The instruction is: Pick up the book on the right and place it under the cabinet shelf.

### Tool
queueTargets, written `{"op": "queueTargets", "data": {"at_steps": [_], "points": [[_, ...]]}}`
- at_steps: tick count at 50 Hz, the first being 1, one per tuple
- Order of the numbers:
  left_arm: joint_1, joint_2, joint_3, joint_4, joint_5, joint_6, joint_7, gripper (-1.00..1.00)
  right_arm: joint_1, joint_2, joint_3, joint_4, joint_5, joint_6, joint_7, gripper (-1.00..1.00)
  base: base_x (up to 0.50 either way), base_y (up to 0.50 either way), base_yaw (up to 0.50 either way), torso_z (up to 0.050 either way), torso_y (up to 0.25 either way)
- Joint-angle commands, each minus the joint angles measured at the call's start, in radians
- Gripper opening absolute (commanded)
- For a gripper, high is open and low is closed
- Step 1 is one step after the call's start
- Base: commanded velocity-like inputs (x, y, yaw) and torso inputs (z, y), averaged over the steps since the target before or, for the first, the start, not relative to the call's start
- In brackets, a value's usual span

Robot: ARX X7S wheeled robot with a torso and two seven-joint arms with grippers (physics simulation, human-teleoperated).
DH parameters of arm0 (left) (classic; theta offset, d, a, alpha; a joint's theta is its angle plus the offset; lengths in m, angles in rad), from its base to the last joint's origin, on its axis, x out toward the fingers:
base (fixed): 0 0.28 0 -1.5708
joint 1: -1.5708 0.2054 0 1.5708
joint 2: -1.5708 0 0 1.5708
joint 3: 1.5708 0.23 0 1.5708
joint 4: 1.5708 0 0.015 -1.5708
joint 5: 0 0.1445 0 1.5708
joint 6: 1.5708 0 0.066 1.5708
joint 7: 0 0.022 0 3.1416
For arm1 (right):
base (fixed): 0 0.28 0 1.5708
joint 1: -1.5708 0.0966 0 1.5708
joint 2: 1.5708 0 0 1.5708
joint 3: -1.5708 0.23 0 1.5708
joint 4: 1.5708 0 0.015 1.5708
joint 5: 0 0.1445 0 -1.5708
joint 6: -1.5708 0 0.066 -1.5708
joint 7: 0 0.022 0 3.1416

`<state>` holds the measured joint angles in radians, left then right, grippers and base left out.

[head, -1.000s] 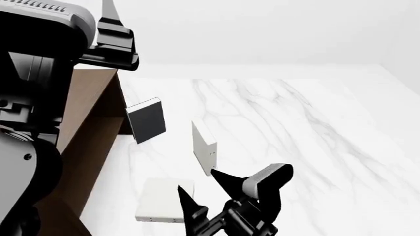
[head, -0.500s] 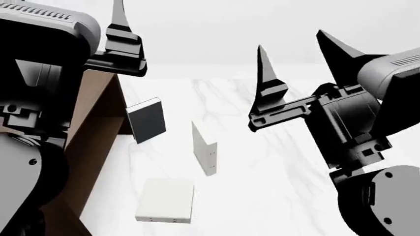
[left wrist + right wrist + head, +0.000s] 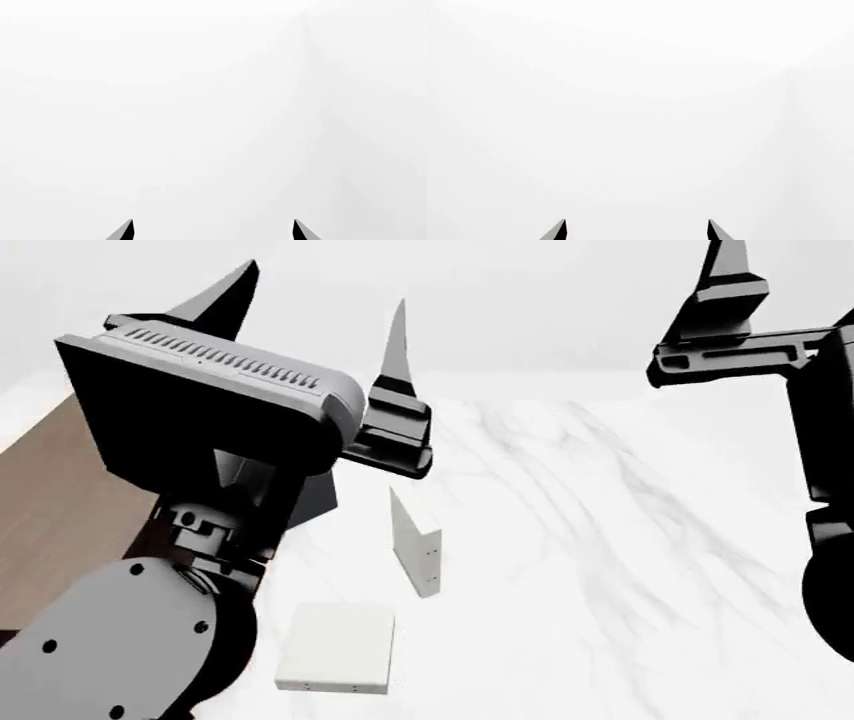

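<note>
**Both grippers raised and empty above the marble table**

Meanwhile, in the head view, the left gripper was lifted high over the left side of the table, its two pointed fingers spread well apart with nothing between them. The bulky left arm filled much of that side and hid part of the dark brown cabinet shelf, of which only a slanted wood-grain face showed at the far left edge.

The right gripper sat at the upper right, partly cut off by the frame; only one finger showed in the head view. The right wrist view showed two dark fingertips set wide apart against a plain white background, holding nothing. The left wrist view gave the same picture: two fingertips apart, nothing gripped, blank white beyond.

On the white marble table, the book stood upright on its edge near the middle, to the right of the left arm, with small dark dots on its narrow face. A second whitish book lay flat nearer the robot, just beside the left arm's rounded joint and clearly apart from the upright one. Neither gripper touched either book
</note>
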<state>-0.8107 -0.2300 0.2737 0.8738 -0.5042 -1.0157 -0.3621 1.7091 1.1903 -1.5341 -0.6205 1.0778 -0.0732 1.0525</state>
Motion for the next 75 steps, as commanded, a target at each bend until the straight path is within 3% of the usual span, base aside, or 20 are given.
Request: {"op": "queueTargets", "data": {"at_steps": [1, 20, 46, 75], "points": [[0.106, 0.019, 0.085, -0.007, 0.014, 0.083, 0.003, 1.0, -0.015, 0.026, -0.004, 0.022, -0.017, 0.0, 0.004, 1.0, 0.0, 0.0, 0.0, 0.0, 0.0], [0.319, -0.026, 0.249, -0.081, 0.095, 0.295, 0.061, 1.0, -0.023, 0.057, -0.005, 0.055, -0.036, 0.021, -0.005, 1.0, 0.0, 0.0, 0.0, 0.0, 0.0], [0.48, -0.044, 0.385, -0.149, 0.176, 0.477, 0.068, 1.0, -0.036, 0.039, -0.002, 0.074, -0.03, 0.04, -0.007, 1.0, 0.0, 0.0, 0.0, 0.0, 0.0], [0.525, -0.061, 0.44, -0.166, 0.213, 0.545, 0.063, 1.0, -0.043, 0.01, 0.007, 0.093, -0.023, 0.056, -0.01, 1.0, 0.0, 0.0, 0.0, 0.0, -0.193]]}}
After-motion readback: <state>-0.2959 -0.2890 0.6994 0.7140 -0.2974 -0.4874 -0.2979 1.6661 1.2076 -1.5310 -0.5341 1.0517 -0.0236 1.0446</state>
